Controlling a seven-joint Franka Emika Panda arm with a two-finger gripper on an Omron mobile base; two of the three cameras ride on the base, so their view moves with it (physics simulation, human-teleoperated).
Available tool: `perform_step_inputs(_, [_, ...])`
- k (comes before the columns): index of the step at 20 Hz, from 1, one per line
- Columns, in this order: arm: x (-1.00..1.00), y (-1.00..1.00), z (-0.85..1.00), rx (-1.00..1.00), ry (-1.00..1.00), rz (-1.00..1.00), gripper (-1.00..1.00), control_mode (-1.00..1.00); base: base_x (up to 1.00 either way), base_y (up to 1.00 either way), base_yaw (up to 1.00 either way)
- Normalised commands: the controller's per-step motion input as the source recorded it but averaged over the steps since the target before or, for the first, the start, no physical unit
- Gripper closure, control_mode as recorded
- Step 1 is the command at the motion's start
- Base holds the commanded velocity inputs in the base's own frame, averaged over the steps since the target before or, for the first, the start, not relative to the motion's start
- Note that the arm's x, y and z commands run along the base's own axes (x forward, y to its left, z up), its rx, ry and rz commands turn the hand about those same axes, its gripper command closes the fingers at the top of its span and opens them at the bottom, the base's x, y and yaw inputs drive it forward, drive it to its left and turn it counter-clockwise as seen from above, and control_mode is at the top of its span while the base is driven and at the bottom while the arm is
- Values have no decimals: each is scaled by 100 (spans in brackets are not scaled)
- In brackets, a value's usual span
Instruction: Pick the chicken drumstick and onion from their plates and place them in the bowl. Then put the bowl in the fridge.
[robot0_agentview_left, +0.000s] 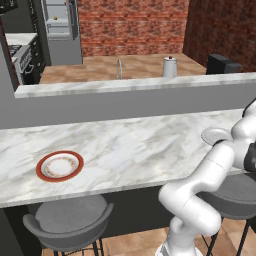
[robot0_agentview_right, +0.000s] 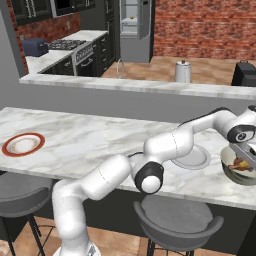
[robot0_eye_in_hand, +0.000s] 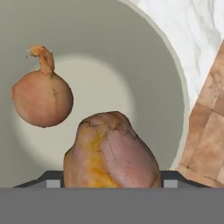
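Observation:
My gripper (robot0_agentview_right: 245, 159) hangs over the pale deep bowl (robot0_agentview_right: 231, 172) at the right end of the marble counter. Its jaws are shut on the golden-brown chicken drumstick (robot0_eye_in_hand: 111, 153), which sits between the two fingertips just above the bowl's inside (robot0_eye_in_hand: 131, 43). The drumstick (robot0_agentview_right: 242, 164) also shows below the hand in the right base view. The onion (robot0_eye_in_hand: 41, 99) lies on the bowl's floor, to the left of the drumstick and apart from it. The red-rimmed plate (robot0_agentview_left: 42, 169) (robot0_agentview_right: 7, 146) stands bare far to the left. A plain pale plate (robot0_agentview_left: 216, 135) (robot0_agentview_right: 192, 160) lies beside the bowl. The silver-grey fridge (robot0_agentview_left: 60, 45) (robot0_agentview_right: 132, 47) stands at the back.
A raised grey ledge (robot0_agentview_left: 135, 85) runs behind the counter. Behind it are a white kettle (robot0_agentview_left: 169, 66) and a dark appliance (robot0_agentview_left: 222, 64). Grey stools (robot0_agentview_left: 70, 217) (robot0_agentview_right: 177, 220) stand under the counter's front edge. A stove (robot0_agentview_right: 70, 46) lines the left wall.

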Motion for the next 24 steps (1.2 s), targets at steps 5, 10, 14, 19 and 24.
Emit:
perform_step_inputs(5, [26, 0, 0, 2, 0, 1, -100, -100, 0, 0, 0])
perform_step_inputs(10, [28, -5, 0, 0, 3, 1, -100, -100, 0, 0, 0])
perform_step_inputs(14, [26, -15, 0, 1, 7, 3, -100, -100, 0, 0, 0])
perform_step_inputs(19, [14, -22, 0, 2, 7, 4, -100, -100, 0, 0, 0])
perform_step_inputs(24, [2, -11, 21, 3, 4, 6, -100, -100, 0, 0, 0])
